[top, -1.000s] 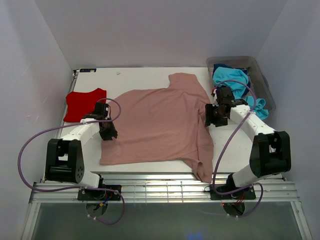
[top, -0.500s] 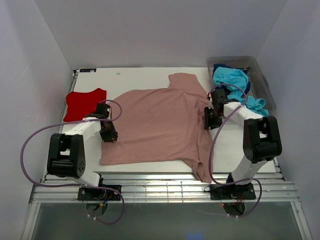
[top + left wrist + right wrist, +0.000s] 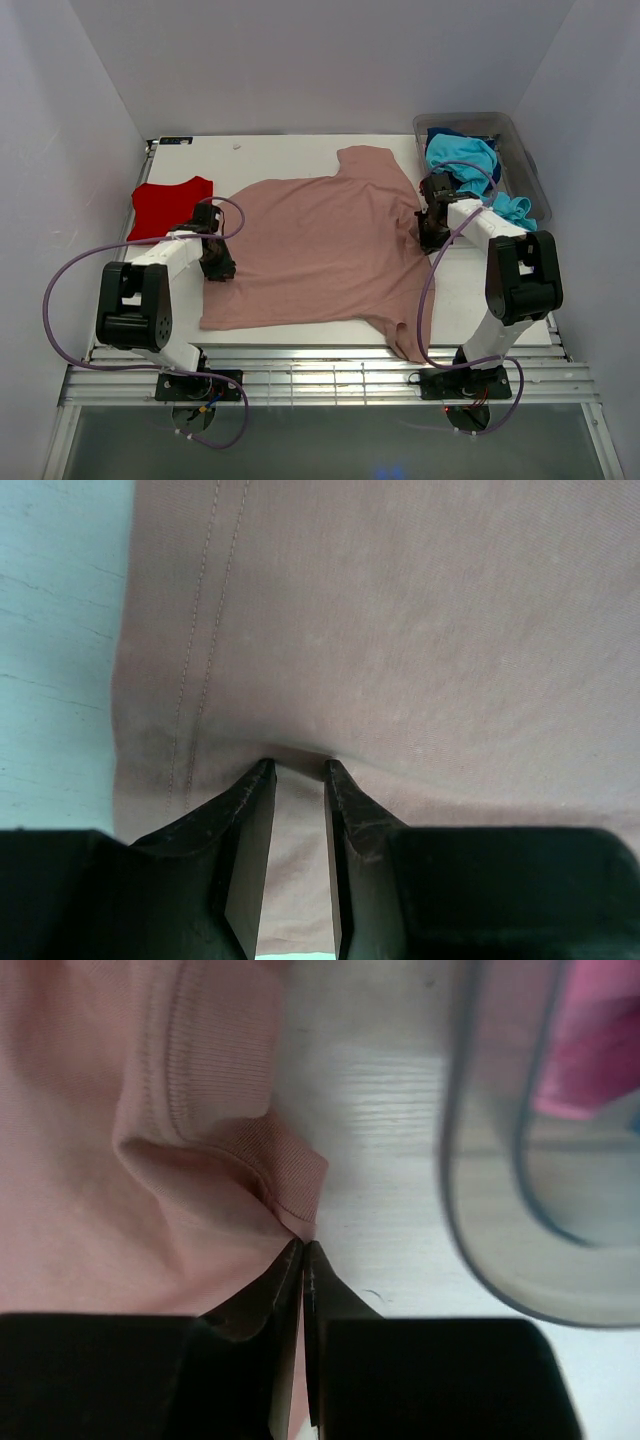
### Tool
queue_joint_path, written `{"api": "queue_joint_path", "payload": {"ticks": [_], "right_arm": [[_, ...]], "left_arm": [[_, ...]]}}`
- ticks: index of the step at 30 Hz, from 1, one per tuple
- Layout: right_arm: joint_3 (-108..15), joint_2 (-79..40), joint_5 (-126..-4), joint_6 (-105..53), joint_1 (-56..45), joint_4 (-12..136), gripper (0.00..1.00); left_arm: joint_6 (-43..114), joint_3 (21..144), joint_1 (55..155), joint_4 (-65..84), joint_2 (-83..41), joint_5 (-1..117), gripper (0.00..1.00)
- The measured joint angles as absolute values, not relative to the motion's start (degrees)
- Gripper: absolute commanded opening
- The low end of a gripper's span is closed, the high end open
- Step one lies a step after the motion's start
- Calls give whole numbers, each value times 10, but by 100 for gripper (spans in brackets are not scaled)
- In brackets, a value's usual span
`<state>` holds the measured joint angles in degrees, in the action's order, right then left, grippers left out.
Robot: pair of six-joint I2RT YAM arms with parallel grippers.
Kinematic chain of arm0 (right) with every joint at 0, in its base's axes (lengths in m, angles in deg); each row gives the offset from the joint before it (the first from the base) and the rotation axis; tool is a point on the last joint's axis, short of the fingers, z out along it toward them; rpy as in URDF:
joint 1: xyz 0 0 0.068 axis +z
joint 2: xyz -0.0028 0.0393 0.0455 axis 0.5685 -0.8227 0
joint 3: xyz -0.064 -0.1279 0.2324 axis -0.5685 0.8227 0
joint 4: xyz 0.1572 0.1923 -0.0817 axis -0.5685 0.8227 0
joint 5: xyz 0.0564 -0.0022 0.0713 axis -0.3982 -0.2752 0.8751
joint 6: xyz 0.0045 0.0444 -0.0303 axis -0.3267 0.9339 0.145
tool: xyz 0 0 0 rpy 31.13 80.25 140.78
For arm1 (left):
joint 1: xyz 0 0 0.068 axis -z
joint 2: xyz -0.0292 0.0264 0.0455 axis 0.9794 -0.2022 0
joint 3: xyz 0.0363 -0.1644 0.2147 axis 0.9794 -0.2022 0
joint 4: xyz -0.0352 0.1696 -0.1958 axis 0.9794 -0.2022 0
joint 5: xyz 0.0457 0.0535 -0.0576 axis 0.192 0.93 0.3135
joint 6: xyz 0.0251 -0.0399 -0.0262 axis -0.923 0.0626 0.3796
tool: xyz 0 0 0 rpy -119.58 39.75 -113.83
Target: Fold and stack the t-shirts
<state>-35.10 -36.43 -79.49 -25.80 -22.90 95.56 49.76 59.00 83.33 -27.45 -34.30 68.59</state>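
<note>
The left gripper (image 3: 297,767), half closed, rested on the dusty-pink t-shirt (image 3: 320,250) at its nine o'clock hem; the right gripper (image 3: 302,1245), jaws together, nipped its three o'clock edge.

The large dusty-pink cloth t-shirt (image 3: 320,240) covers the middle of the white table (image 3: 270,150), leaving bare strips along the far edge and at the near right. The flat red cloth t-shirt (image 3: 170,208) fills the left edge, near the left arm (image 3: 165,262). At the far right corner, the clear grey plastic bin (image 3: 523,150), heaped with turquoise cloth (image 3: 462,155), stands just behind the right arm (image 3: 482,220). Only a narrow band of table separates bin and pink sleeve.
</note>
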Motion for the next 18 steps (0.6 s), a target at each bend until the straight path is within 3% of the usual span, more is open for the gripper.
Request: {"api": "queue_joint_path", "payload": {"ticks": [12,15,17,18], "right_arm": [[-401,-364,-920,-258,-229,1038,11],[-406,-364,-926,-257,-229,1056,40],[-407,-364,-925,-257,-229,1061,50],[-407,-364,-924,-258,-229,1063,63]], "left_arm": [[495,598,818,-271,-352,686,36],[494,599,814,-270,-352,686,37],[489,599,814,-269,-351,684,41],[485,599,813,-267,-350,683,44]]}}
